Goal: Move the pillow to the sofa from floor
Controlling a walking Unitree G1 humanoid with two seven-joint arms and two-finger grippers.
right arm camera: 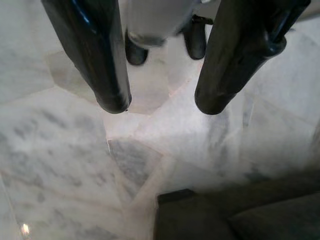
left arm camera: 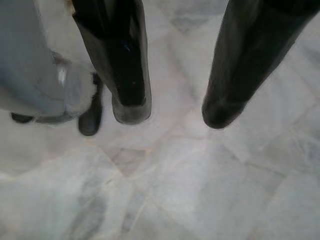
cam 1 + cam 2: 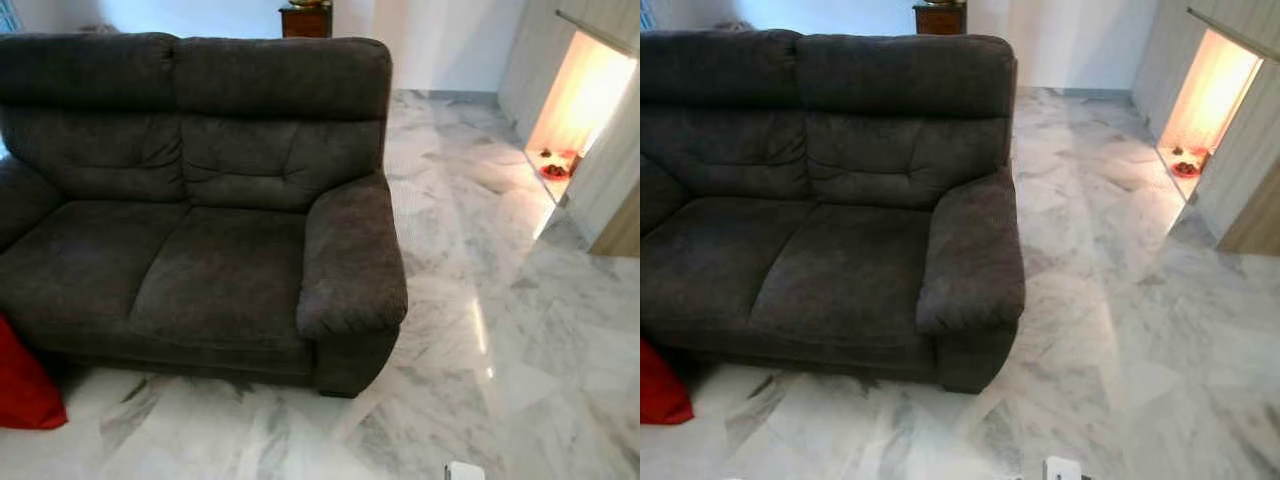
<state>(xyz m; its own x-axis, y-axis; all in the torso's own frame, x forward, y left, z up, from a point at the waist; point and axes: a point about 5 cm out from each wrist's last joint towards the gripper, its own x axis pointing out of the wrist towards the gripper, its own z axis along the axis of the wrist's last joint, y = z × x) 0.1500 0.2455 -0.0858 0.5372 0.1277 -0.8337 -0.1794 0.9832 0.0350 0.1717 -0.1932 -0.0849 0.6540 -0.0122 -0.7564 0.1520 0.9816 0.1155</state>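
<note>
A red pillow (image 3: 22,385) lies on the marble floor at the far left, against the front of the dark grey sofa (image 3: 200,260), partly cut off by the frame edge. The sofa's two seats are bare. In the left wrist view my left gripper (image 2: 172,112) hangs open over bare marble, with nothing between its two black fingers. The right wrist view has my right gripper (image 1: 160,105) open too, above the floor, near a dark corner of the sofa (image 1: 210,215).
Pale marble floor (image 3: 480,340) spreads to the right of the sofa's armrest (image 3: 350,260). A lit opening (image 3: 580,100) with a small red item on its floor lies at the far right. A wooden cabinet (image 3: 305,20) stands behind the sofa.
</note>
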